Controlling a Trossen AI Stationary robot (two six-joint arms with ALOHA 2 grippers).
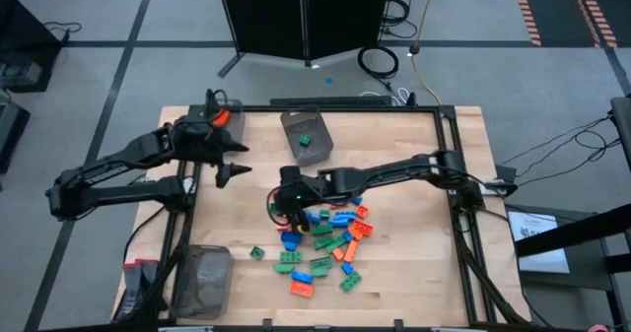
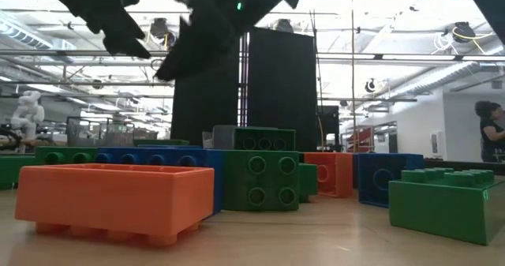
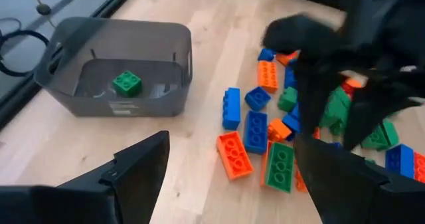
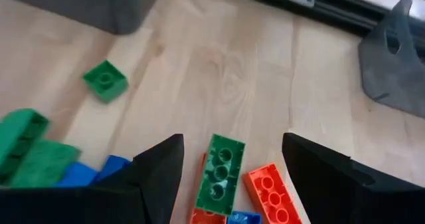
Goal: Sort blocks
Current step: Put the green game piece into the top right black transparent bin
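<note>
The blocks (image 1: 325, 243) lie in a loose pile of orange, green and blue on the wooden table; one small green block (image 1: 256, 253) rests apart on its left. Another green block (image 3: 126, 83) sits on the floor of the far bin (image 1: 306, 135). My right gripper (image 1: 284, 209) hangs open over the pile's left end, and a long green block (image 4: 221, 171) shows between its fingers below it, untouched. My left gripper (image 1: 235, 166) is open and raised at the table's far left, with nothing between its fingers (image 3: 143, 167).
A second dark bin (image 1: 202, 278) stands at the near left corner. Black frame rails (image 1: 449, 165) run along the table's sides. In the low view, an orange block (image 2: 118, 199) and a green one (image 2: 256, 179) fill the foreground. Bare wood lies between the pile and both bins.
</note>
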